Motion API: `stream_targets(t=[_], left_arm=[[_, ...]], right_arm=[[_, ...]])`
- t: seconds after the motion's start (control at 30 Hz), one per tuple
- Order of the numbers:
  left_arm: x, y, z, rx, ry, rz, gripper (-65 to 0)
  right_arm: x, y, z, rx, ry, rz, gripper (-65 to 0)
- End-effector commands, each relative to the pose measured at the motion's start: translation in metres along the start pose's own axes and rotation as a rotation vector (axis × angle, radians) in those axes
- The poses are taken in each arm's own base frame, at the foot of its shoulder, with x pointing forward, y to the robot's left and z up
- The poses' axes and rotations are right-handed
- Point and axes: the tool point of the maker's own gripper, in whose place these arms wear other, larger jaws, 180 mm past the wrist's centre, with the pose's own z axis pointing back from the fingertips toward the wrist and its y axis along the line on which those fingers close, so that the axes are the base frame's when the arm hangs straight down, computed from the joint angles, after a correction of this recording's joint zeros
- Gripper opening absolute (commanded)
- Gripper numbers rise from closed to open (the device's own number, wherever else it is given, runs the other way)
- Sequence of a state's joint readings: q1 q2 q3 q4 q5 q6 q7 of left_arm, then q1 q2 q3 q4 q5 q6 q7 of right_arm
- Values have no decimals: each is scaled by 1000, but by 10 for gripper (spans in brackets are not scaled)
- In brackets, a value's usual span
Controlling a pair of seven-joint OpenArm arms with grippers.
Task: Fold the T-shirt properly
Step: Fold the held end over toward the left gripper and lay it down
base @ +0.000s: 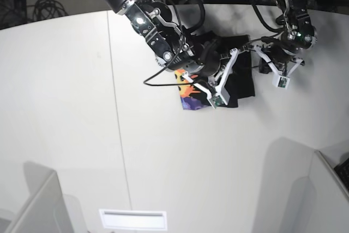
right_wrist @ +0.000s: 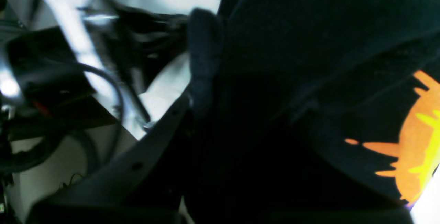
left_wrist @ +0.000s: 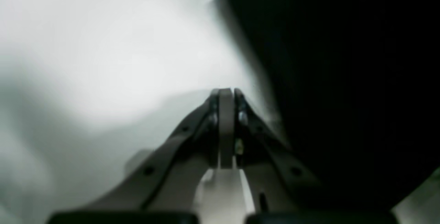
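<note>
Spreading pale and bare, the worktop (base: 65,107) filled most of the base view. Toward one o'clock lay the T-shirt (base: 240,83), a bunched black heap with its orange print (base: 186,90) peeking out at its nine o'clock edge; arms hid much of it. The right end effector (base: 234,53) was clenched on black cloth, its fingertips buried in folds. The left end effector (left_wrist: 226,91), at the shirt's three o'clock side, was clenched and held nothing, in a blurred wrist view.
</note>
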State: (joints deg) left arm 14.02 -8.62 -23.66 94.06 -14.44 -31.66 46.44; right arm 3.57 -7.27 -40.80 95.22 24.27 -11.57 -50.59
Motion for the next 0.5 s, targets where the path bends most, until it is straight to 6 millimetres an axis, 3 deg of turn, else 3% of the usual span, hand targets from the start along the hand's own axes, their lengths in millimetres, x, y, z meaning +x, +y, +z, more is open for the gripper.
stream_targets(t=[0.0, 0.23, 0.47], left_arm=[[12, 5, 9, 14, -42, -19, -650], [12, 24, 42, 96, -76, -30, -650], [-15, 35, 62, 141, -27, -21, -650]], right_arm=[[22, 10, 3, 28, -66, 16, -650], [20, -2, -11, -3, -71, 6, -650], [15, -4, -14, -8, -56, 2, -650]])
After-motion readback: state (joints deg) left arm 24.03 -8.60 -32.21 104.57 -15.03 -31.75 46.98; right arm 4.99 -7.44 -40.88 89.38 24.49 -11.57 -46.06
